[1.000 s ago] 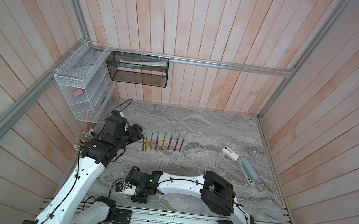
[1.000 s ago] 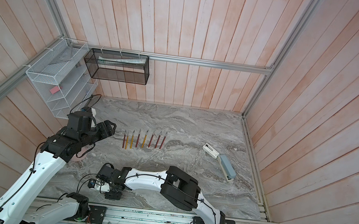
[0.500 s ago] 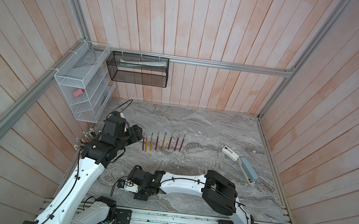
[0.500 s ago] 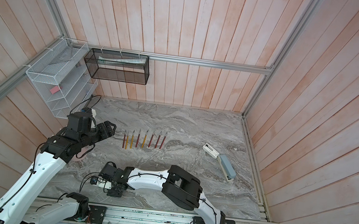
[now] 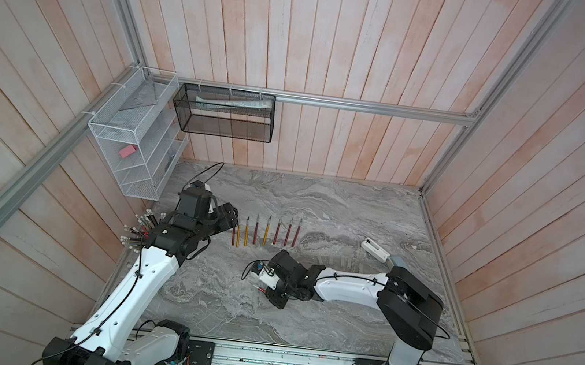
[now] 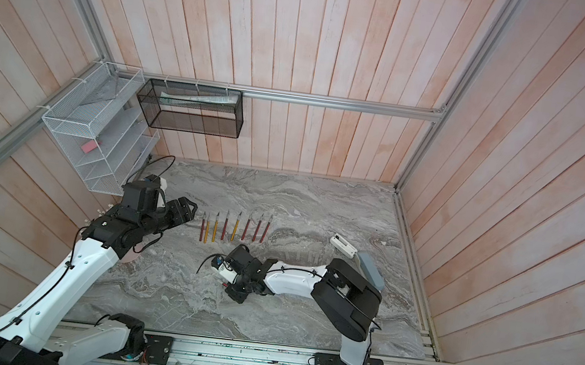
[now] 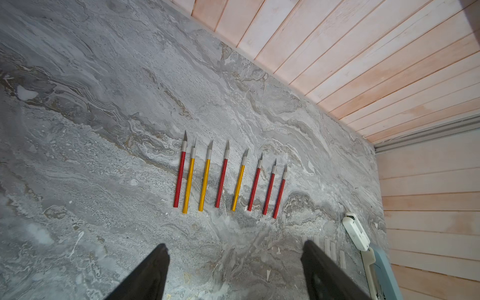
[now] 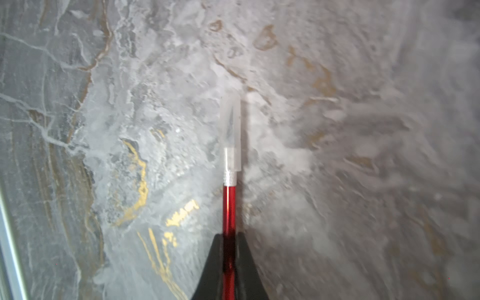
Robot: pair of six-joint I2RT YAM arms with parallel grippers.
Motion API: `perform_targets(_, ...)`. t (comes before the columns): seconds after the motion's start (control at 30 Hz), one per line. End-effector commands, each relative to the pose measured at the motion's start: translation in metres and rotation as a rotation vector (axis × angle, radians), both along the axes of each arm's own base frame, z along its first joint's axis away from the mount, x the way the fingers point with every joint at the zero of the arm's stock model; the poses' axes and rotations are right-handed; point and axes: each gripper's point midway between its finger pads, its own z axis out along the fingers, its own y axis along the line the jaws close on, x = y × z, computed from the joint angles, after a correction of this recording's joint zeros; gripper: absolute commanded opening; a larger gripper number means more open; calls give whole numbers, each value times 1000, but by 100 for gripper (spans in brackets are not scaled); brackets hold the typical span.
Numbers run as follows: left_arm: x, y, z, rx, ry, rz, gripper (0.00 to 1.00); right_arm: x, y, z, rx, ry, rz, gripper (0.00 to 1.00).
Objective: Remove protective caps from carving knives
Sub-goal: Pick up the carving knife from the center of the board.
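Several carving knives (image 7: pixel 223 176) with red or yellow handles lie in a row on the marble table, blades bare; the row shows in both top views (image 5: pixel 265 231) (image 6: pixel 235 227). My right gripper (image 8: pixel 229 235) is shut on the red handle of another carving knife (image 8: pixel 229 207), low over the table in front of the row (image 5: pixel 268 292). A translucent protective cap (image 8: pixel 231 130) still covers its blade. Several loose protective caps (image 7: pixel 330 246) lie side by side on the table. My left gripper (image 7: pixel 235 249) hangs open and empty just left of the row (image 5: pixel 228 217).
A white device (image 5: pixel 374 250) and a grey-blue case (image 5: pixel 397 262) lie right of the row. Pencils with white ends (image 5: pixel 138 232) stick up by the left wall. A white wire rack (image 5: pixel 127 138) and a black mesh basket (image 5: pixel 223 113) hang on the walls.
My right arm has swung right across the front of the table, and its jaws have closed on the red-handled knife. The left arm has hardly moved.
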Motion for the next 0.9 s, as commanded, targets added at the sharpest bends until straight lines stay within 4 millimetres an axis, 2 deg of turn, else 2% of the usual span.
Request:
perform_targets(0.0,7,-9,-2,-22,-36,-52,81,13,2,30,172,62,-97,0)
perform_targets(0.17,7,-31,-8,-92,-61,-164,74,39,-12,73,372,101,-208,0)
perform_targets(0.3,2,-56,-14,-184,-83,-282,66,59,-22,114,549,122,-267,0)
perform_targets(0.5,-14,-100,-3,-233,-181,-451,64,86,-46,165,767,152,-347,0)
perform_targets(0.63,-29,-134,2,-282,-220,-574,64,101,-63,189,876,189,-407,0)
perform_targets(0.87,-43,-174,-4,-299,-208,-693,58,108,-75,207,962,256,-459,0)
